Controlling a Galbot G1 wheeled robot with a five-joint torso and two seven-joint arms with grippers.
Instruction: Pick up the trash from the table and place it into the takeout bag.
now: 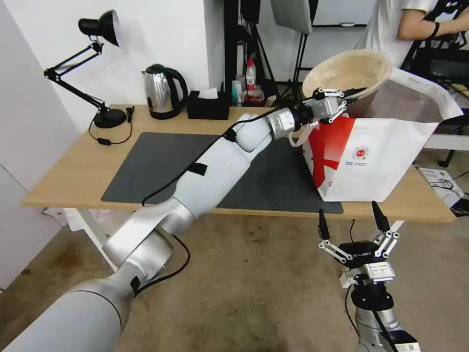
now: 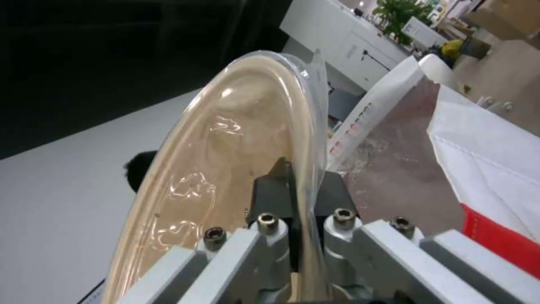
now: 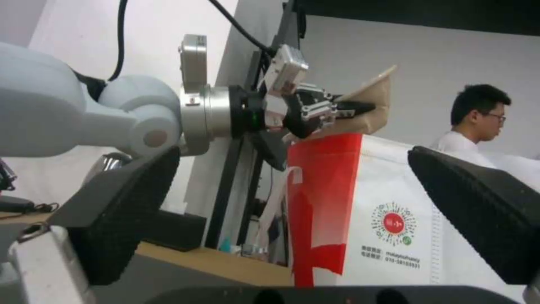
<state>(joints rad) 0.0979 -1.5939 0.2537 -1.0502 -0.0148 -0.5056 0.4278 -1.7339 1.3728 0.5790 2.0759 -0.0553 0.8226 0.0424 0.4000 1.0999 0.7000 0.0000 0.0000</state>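
The left gripper (image 1: 348,96) is clamped on the rim of the shallow beige bowl (image 1: 349,73), one finger inside the rim and one outside, and holds it tipped on edge above the open mouth of the takeout bag (image 1: 376,161). In the left wrist view the bowl (image 2: 225,169) seems to carry a clear film or lid over its opening, though glare makes that hard to settle; its lower edge is cut off behind the gripper's (image 2: 298,181) metal links. Beside it the bag's (image 2: 495,143) silver lining shows, but the bottom of the bag is hidden, so what lies inside cannot be told.

The bag stands on the right end of the table (image 1: 73,176), partly on the dark grey mat (image 1: 156,166). From the right wrist view its red side panel and round logo (image 3: 394,221) are plain.

The right gripper (image 1: 352,227) is in front of the table's front edge, higher than the table top, its fingers (image 3: 112,211) spread wide apart and holding nothing.

A steel kettle (image 1: 163,91) and a black tissue box (image 1: 207,106) stand at the table's far edge.
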